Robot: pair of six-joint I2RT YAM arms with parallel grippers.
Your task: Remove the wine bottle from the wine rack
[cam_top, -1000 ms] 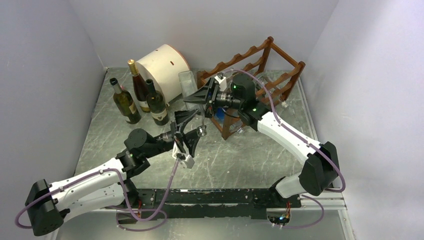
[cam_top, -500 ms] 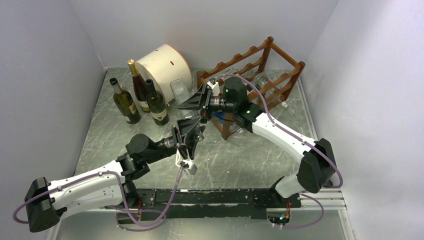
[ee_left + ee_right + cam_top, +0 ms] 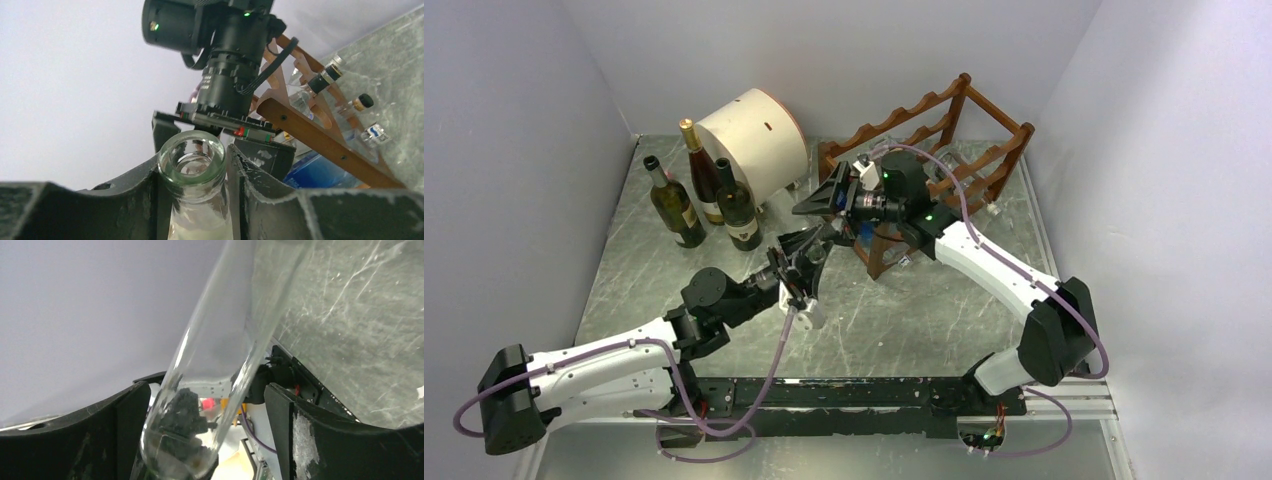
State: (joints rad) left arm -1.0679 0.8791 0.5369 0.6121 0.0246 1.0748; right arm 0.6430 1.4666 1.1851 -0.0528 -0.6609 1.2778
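The wine bottle (image 3: 192,167) is clear glass and looks empty. I judge it rigid, slick and breakable, fairly light, with most of its weight down at the base. The neck just under the lip seems the best hold, since the flared rim should stop it sliding through. That is where my left gripper (image 3: 196,161) sits, its 2 fingers pressed on either side of the neck. My right gripper (image 3: 207,390) has its fingers spread, with a gap beside the glass body. The bottle hangs in the air between both arms, clear of the wine rack (image 3: 320,139). 1 second ago my left fingers were wide apart and my right ones were narrower.
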